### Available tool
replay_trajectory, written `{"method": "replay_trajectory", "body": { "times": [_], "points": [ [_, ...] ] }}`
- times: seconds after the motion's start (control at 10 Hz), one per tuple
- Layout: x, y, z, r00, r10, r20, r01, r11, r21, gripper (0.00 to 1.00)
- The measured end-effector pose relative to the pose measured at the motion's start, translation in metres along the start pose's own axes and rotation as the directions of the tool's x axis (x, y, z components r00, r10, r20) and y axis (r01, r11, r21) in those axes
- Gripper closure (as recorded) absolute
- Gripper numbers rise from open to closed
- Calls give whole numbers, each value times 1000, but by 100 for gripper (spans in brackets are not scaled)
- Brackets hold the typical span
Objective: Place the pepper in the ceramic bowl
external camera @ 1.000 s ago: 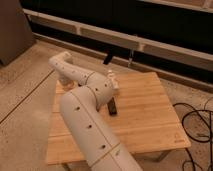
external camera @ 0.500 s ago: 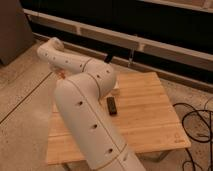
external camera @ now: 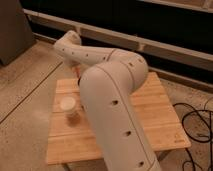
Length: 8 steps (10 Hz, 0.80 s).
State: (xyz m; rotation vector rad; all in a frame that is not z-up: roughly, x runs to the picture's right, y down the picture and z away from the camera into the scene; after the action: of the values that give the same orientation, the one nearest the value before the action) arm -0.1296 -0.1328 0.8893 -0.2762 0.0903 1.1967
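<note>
while the white perforated arm (external camera: 112, 95) folds over the pale wooden desk (external camera: 160, 117), its jaws sit shut under the wrist near the far left edge, right at the slim red-orange pepper (external camera: 77, 72). whether they hold it is unclear. the dark ceramic bowl is hidden, so its direction cannot be told.

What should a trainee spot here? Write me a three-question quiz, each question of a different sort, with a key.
1. True or false: the small round white cup stands on the pale wooden slatted table.
2. The gripper is out of sight near the table's far left corner. What hides it? A) the big white perforated robot arm B) the cup C) a cardboard box
3. Fill in: in the picture, the cup shows to the ___ of the arm.
Key: 1 true; 2 A; 3 left.
</note>
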Motion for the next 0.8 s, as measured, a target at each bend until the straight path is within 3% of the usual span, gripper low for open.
{"method": "replay_trajectory", "body": {
  "times": [0.2, 0.5, 0.8],
  "points": [
    [10, -10, 6, 996, 85, -12, -85, 996, -10, 100],
    [9, -7, 7, 996, 84, -12, -84, 996, -13, 100],
    [22, -32, 22, 986, 154, -64, -153, 988, 23, 100]
  ]
}}
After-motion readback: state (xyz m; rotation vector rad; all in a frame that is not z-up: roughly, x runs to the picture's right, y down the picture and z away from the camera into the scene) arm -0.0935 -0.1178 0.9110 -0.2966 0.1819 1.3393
